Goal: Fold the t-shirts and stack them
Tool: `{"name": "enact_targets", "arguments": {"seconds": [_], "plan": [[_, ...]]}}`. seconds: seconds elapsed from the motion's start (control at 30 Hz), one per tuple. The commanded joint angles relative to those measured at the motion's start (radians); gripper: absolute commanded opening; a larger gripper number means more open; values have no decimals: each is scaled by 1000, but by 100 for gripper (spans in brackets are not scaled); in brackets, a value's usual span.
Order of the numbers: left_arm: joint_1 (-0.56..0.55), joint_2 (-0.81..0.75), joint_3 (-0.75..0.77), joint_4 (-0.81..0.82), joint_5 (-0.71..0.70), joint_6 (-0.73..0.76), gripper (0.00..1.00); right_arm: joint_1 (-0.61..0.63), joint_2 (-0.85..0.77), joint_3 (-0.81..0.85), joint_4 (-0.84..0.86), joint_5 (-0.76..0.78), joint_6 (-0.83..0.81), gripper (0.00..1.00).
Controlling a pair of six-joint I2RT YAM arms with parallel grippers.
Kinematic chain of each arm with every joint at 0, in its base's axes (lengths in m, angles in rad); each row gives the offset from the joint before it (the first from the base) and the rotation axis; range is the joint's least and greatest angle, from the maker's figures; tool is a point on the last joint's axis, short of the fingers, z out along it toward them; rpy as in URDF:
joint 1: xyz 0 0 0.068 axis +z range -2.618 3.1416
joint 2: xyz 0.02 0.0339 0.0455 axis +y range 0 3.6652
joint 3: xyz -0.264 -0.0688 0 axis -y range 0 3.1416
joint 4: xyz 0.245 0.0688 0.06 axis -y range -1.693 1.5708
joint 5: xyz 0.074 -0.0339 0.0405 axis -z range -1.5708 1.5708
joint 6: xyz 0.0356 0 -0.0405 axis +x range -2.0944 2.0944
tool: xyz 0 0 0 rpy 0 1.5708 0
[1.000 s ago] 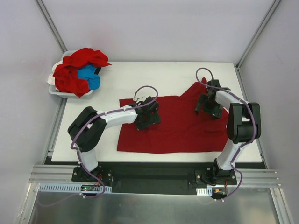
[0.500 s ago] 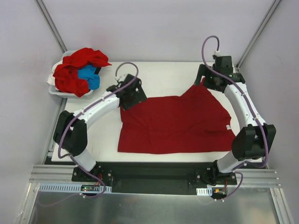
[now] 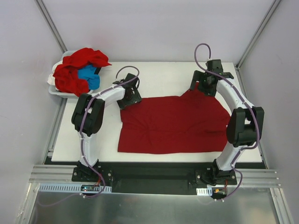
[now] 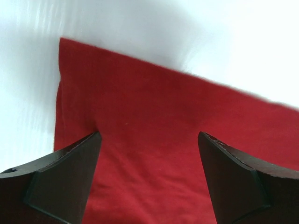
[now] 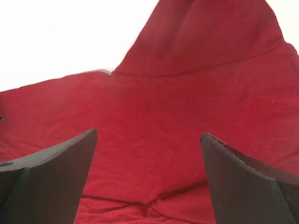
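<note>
1. A deep-red t-shirt is spread flat on the middle of the white table, with one sleeve pointing toward the far edge.
2. More red t-shirts and a bright blue one are heaped in a white bin at the table's far left corner, well apart from the spread shirt.
3. The left gripper is held wide open above the spread shirt's far left corner; nothing is gripped.
4. The right gripper is held wide open over the far sleeve; nothing is gripped.
</note>
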Motion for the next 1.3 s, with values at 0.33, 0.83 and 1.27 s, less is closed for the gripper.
{"name": "enact_targets", "arguments": {"seconds": [0.33, 0.83, 1.27], "plan": [[48, 148, 148, 61, 60, 85, 85, -33, 44, 65, -24, 29, -1, 96], [120, -68, 200, -22, -30, 262, 72, -54, 69, 173, -50, -20, -22, 96], [154, 191, 421, -133, -58, 271, 66, -60, 99, 174, -72, 18, -44, 96]]}}
